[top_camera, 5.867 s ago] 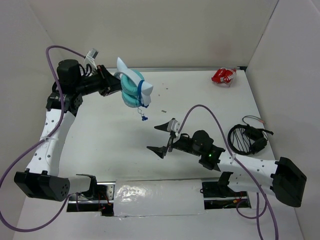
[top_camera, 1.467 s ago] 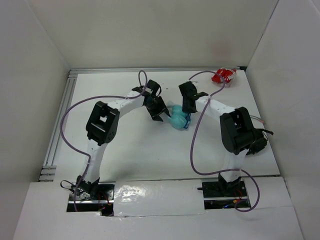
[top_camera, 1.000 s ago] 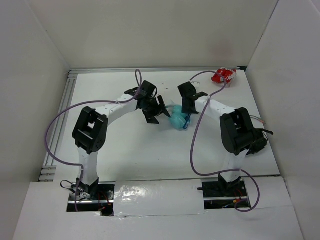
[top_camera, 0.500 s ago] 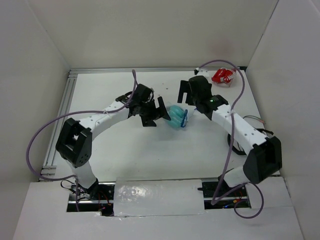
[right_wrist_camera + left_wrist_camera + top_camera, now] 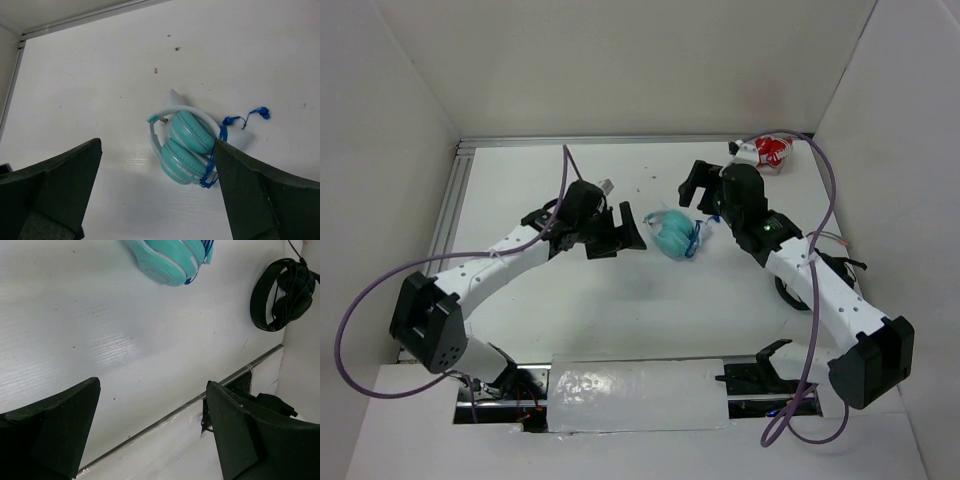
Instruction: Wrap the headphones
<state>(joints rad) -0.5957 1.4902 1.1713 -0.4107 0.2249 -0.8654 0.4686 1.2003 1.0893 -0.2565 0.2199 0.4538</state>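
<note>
- headphones lie folded on the table near its middle, the two rounded teal cups stacked against each other with smooth, glossy plastic shells
- in the right wrist view, a thin white headband curves round the cups, with one pointed white ear tip sticking up behind it
- cable is a thin blue cord looped around the cups on one side; its loose end trails off onto the table and finishes in two small blue earbuds
- left gripper sits just beside the headphones without touching them, its wedge-shaped matte black fingers spread wide and holding nothing
- right gripper is on the far side of the headphones, also apart from them; its broad black fingers are spread wide and hold nothing
- table is white, with a faint ribbed sheen and a few dark specks
- black headphones lie near the table's right edge, well apart from the teal ones
- red-and-white object, crumpled in shape, is in the far right corner
</note>
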